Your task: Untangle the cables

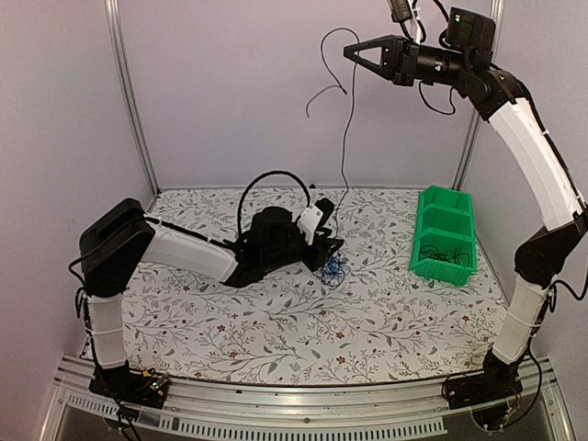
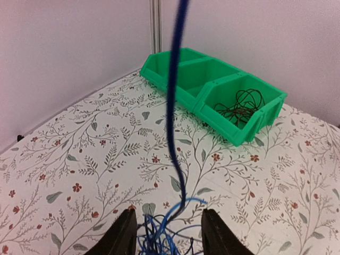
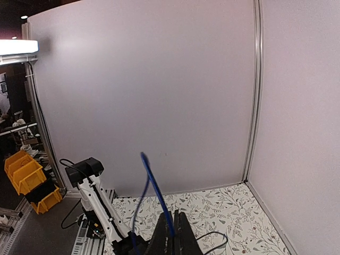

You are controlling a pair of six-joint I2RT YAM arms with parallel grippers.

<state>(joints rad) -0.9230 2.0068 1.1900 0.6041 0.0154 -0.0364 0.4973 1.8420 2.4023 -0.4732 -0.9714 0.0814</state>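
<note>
Blue cable (image 2: pixel 172 106) runs nearly straight from my right gripper (image 1: pixel 354 52) down to the tangle (image 1: pixel 331 268) on the flowered table (image 1: pixel 230 340). That gripper is raised high near the back wall, its jaws pressed together on the strand. A long free end arches up past them and hangs back down in the right wrist view. My left gripper (image 2: pixel 167 226) sits low at the table, fingers (image 2: pixel 127 234) apart, one on each side of the tangle's blue loops (whether they touch the wires I cannot tell). Dark strands mix in among the blue. Off to the right, well apart from the tangle, stands a green bin (image 1: pixel 441 195) of three compartments — the one nearest my bases holds a small heap of black cables (image 2: pixel 241 109).
</note>
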